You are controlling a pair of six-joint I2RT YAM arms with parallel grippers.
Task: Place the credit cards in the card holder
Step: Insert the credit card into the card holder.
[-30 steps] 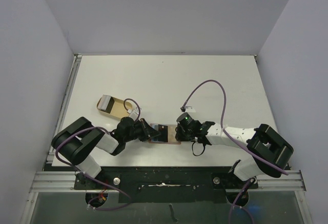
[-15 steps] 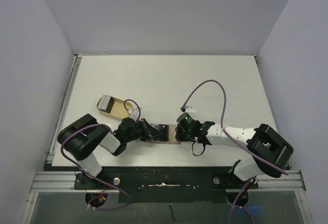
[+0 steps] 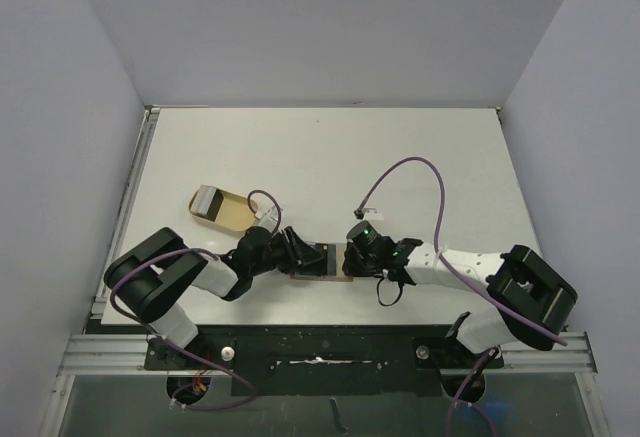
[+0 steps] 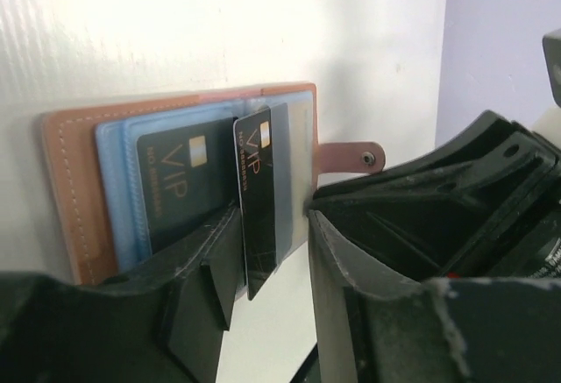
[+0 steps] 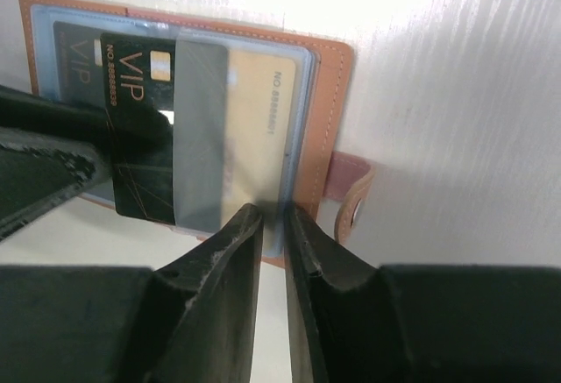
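Note:
The reddish-brown card holder lies open on the white table between both grippers. In the left wrist view the holder shows blue-edged sleeves with one black VIP card inside. A second black VIP card stands half in a sleeve, leaning on one finger of my open left gripper, with a gap to the other finger. In the right wrist view this card lies partly under a clear sleeve beside a gold card. My right gripper is shut on the holder's sleeve edge, next to the closing tab.
A pale tan case with one rounded end lies at the left, with a grey-white card on it. Purple cables loop above both wrists. The left gripper and right gripper nearly face each other near the table's front edge.
My left gripper has moved right, closer to the holder, and the black card sits further over it. The right gripper has stayed at the holder's right edge.

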